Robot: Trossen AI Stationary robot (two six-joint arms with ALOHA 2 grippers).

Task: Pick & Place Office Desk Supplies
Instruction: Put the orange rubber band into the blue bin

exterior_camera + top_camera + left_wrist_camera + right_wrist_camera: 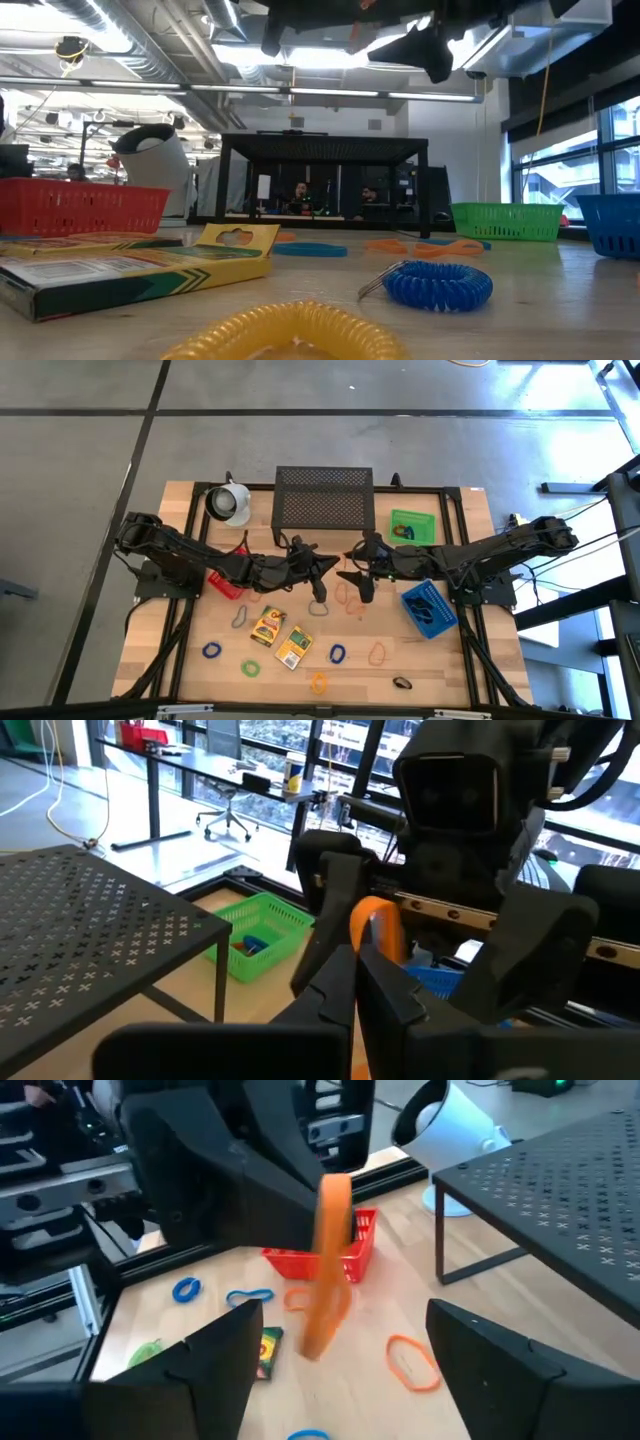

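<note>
My left gripper (326, 567) is above the table's middle and is shut on an orange loop (328, 1255), which also shows in the left wrist view (377, 925). My right gripper (352, 572) faces it from the right and is open. Its two fingers (225, 1350) stand wide on either side of the hanging loop without touching it. Two yellow packets (268, 625) (294, 646) lie flat on the near part of the table. Around them lie blue (211, 651), green (250, 668), yellow (319, 682), orange (378, 653), grey (240, 617) and black (402, 682) loops. My left gripper pinches the orange loop by its upper end (332, 1188) between its two fingers, coming roughly level from the table's left. The loop hangs below the fingers as a long narrow band, lifted clear of the table.
A black mesh stand (323, 510) is at the far middle, with a white desk lamp on its left. The red bin (225, 582) sits under the left arm, the green bin (412, 527) at far right and the blue bin (430, 607) under the right arm. More orange loops (350, 597) lie below the grippers.
</note>
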